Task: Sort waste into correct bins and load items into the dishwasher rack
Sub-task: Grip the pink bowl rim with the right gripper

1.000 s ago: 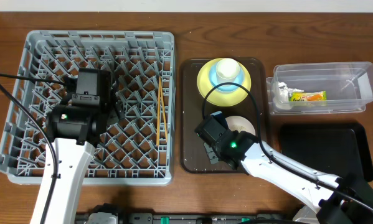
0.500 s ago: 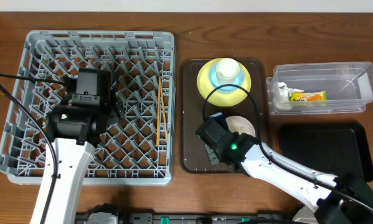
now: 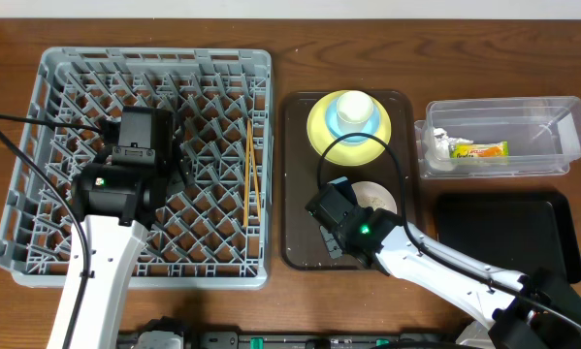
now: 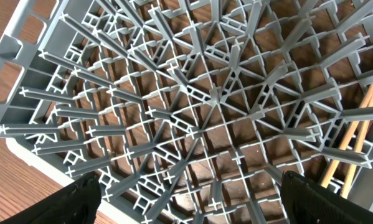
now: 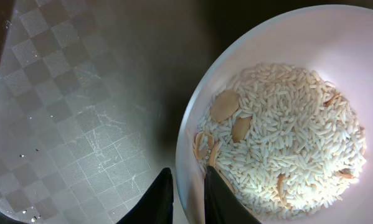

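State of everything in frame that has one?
dishwasher rack: holds chopsticks
chopsticks: lying in rack
white bowl: rice inside, rim not yet pinched
right end effector: part open around white bowl's rim
left end effector: open over rack
clear tub: wrapper, napkin inside
black tray: nothing visible inside
cup: on plate

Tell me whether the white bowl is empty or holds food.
Not empty: the white bowl holds a mound of pale rice-like grains with tan slices, seen in the right wrist view.

The wooden table carries the grey dishwasher rack beneath the left gripper's jaws and the brown tray beneath the right gripper's jaws, with the clear tub and black tray to the right of those right jaws
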You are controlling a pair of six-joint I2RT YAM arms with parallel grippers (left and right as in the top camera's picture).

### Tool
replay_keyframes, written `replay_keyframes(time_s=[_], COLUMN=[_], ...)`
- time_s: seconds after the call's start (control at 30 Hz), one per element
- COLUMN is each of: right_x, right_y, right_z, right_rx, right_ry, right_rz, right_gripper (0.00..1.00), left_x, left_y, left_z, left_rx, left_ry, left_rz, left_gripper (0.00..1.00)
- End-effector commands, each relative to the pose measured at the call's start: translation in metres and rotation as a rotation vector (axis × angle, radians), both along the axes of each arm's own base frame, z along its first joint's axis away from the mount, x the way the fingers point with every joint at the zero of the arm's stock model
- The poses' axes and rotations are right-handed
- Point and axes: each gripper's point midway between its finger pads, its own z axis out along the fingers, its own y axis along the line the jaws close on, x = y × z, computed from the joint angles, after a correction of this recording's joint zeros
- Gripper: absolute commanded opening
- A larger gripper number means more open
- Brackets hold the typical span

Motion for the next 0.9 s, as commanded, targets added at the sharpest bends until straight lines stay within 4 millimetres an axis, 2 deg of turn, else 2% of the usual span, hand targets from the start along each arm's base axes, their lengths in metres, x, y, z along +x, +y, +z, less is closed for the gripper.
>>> replay_keyframes(time_s=[0.0,0.37,0.6,0.8,0.87], right_x=[0.0015,0.0051,0.0068,0.0068,0.0068], right_y=[-0.0042,-0.0009,0.0000,-0.0001,-0.0002], right_z=[-0.0029,-0.0013,-0.0005,-0.0005,-0.0005], right_rx=[-0.019,-0.005,-0.001,-0.001,-0.002], right_ry=[-0.005,-0.021,-0.029,-0.029,-0.029], right_rz=[-0.003,-0.004,-0.005,-0.005,-0.005], right_gripper=[0.17,0.18,0.16,0.11,0.06], left_x=[-0.0021,-0.0021,-0.0021,-0.0021,-0.0021], left_y=[0.0046,0.0046,0.0046,0.0046,0.0046], left_z=[-0.0015,-0.0015,-0.0015,-0.0015,-0.0015], left_rx=[0.017,0.017,0.017,0.017,0.017], left_ry=[0.008,0.008,0.008,0.008,0.008], left_rz=[0.017,0.017,0.017,0.017,0.017], left_gripper=[0.93,0.93,0.93,0.93,0.93])
